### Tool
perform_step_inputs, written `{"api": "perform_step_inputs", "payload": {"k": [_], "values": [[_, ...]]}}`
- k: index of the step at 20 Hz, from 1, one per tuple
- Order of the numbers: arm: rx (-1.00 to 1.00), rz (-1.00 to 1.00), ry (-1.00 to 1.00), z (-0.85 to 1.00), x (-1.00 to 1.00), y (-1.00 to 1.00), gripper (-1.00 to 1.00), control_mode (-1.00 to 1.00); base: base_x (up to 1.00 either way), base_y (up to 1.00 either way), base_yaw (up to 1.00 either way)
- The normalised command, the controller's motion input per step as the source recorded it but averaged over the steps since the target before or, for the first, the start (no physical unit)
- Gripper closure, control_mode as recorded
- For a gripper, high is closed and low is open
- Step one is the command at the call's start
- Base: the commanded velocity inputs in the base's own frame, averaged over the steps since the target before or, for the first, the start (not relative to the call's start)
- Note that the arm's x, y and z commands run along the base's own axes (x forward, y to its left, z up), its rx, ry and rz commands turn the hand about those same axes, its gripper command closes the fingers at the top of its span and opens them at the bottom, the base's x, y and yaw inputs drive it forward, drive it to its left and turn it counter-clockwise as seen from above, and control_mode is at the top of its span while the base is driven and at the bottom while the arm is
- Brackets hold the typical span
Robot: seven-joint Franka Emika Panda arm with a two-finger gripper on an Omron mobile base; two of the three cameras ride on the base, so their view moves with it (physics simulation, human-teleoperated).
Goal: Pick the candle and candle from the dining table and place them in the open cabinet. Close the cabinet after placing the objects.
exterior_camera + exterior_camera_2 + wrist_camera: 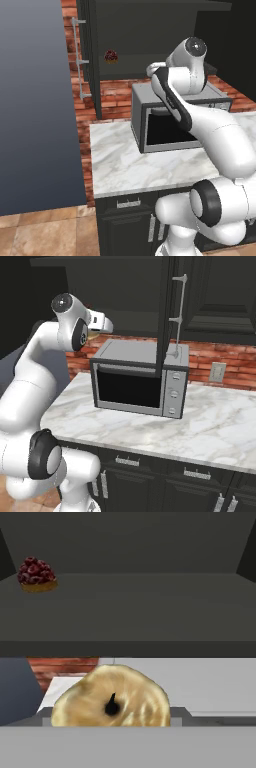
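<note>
Clearly the end effector (100,323) clasps the squat golden candle (111,698), raised above the microwave (140,378) before the open cabinet's shelf (130,612); approaching too low could knock it against the shelf lip.

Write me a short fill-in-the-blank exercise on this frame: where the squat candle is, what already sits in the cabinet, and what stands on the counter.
1. In the hand view, the golden-tan candle shows a small black ____ at its centre.
2. The dark-red lump sits on the cabinet ____.
3. The grey microwave stands on the ____ counter.
4. Behind the microwave the wall is red ____.

Missing words: wick; shelf; marble; brick
</note>
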Motion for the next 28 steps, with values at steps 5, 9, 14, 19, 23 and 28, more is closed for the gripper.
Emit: {"api": "perform_step_inputs", "payload": {"k": [5, 9, 14, 19, 23, 28], "values": [[0.00, 0.00, -0.04, 0.05, 0.36, 0.00, 1.00, -1.00, 0.00, 0.00, 0.00], [0.00, 0.00, -0.01, 0.00, 0.31, 0.00, 1.00, -1.00, 0.00, 0.00, 0.00], [0.00, 0.00, 0.00, 0.02, 0.36, 0.00, 1.00, -1.00, 0.00, 0.00, 0.00], [0.00, 0.00, 0.03, 0.04, 0.42, 0.00, 1.00, -1.00, 0.00, 0.00, 0.00], [0.01, 0.00, 0.10, 0.00, 0.42, 0.00, 1.00, -1.00, 0.00, 0.00, 0.00], [0.01, 0.00, 0.12, 0.00, 0.49, 0.00, 1.00, -1.00, 0.00, 0.00, 0.00]]}}
